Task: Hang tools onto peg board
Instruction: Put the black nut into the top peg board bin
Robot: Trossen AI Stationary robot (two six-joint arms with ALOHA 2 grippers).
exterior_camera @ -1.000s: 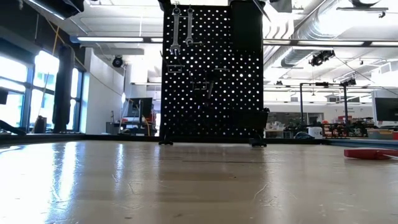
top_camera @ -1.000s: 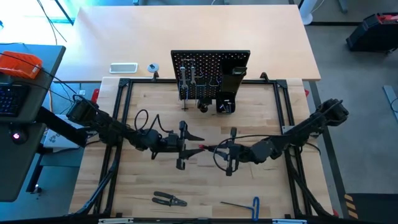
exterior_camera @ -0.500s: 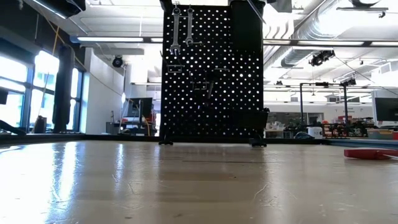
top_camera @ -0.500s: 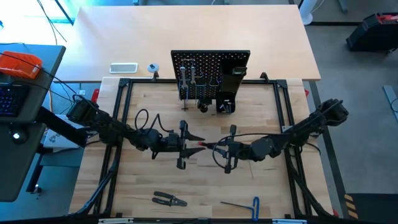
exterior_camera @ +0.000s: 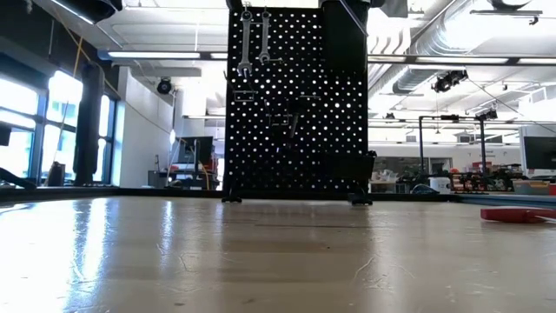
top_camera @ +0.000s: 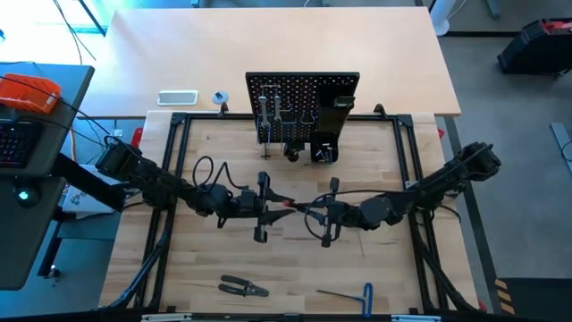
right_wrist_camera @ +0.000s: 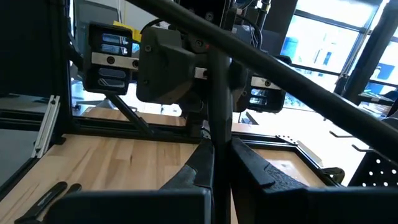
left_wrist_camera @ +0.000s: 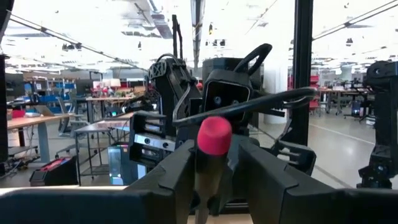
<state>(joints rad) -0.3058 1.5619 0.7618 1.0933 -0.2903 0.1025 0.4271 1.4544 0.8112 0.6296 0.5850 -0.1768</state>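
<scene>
The red-handled screwdriver (top_camera: 290, 208) is held level above the table's middle, between my two grippers. My left gripper (top_camera: 271, 208) is closing on it from the left. My right gripper (top_camera: 312, 213) is shut on its dark shaft from the right, facing the left gripper. The black peg board (top_camera: 302, 105) stands upright at the far edge, and it also shows in the low view (exterior_camera: 295, 113). Two silver wrenches (exterior_camera: 254, 39) hang from hooks near its top. Black-handled pliers (top_camera: 243, 286) and a blue-handled hex key (top_camera: 350, 292) lie flat near the near edge. My left gripper has the screwdriver between its two open fingers, level, from the table's left. The red rounded end (left_wrist_camera: 214, 135) points in between the fingertips toward the left gripper. The tool is clear of the table. My right gripper pinches the dark shaft (right_wrist_camera: 217, 134) between its two fingers, level, from the table's right. The fingers lie along the shaft. The shaft runs on toward the left gripper.
Dark objects (top_camera: 308, 152) stand at the peg board's foot. A black frame (top_camera: 179, 179) rims the wooden table top. A red object (exterior_camera: 517, 214) lies at the table's right in the low view. Bare wood lies between the grippers and the board.
My right gripper has moved a little toward the peg board, and the screwdriver with it. The left gripper has stayed about where it was.
</scene>
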